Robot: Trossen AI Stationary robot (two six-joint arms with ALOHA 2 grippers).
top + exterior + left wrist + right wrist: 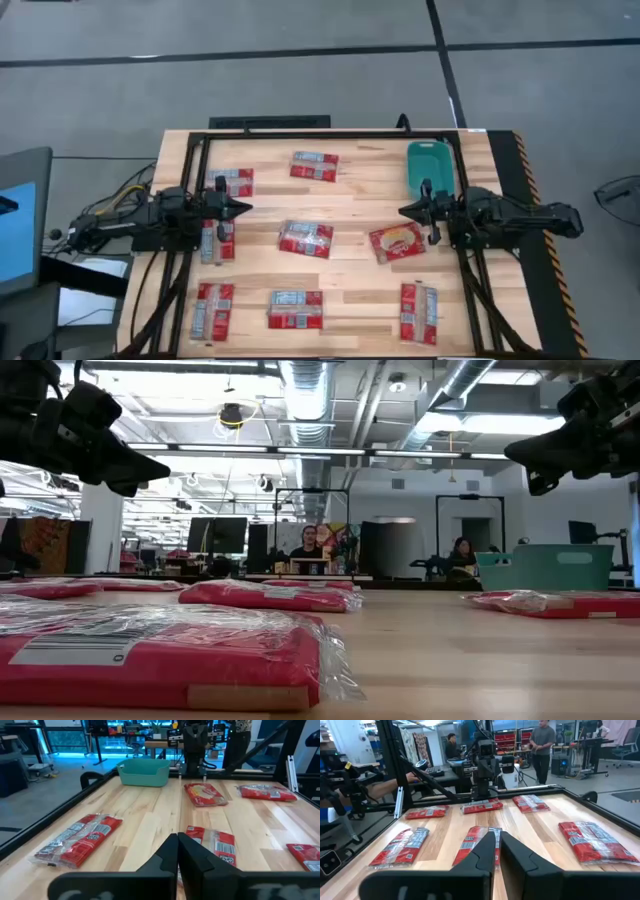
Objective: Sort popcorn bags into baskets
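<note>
Evidently nothing is picked yet: both grippers, left (pixel 243 209) and right (pixel 406 211), hover empty, the left's jaws pressed together, the right's slightly apart, bags (pixel 306 239) scattered on the counter (pixel 360 190), bin (pixel 430 165) empty.

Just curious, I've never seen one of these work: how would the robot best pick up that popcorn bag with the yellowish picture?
Probably from straight above, jaws closing across its narrow width near the middle. The yellow-pictured bag lies flat and slightly askew on the table, so no side edge stands up to pinch. The right gripper hangs nearest, slightly open.
</note>
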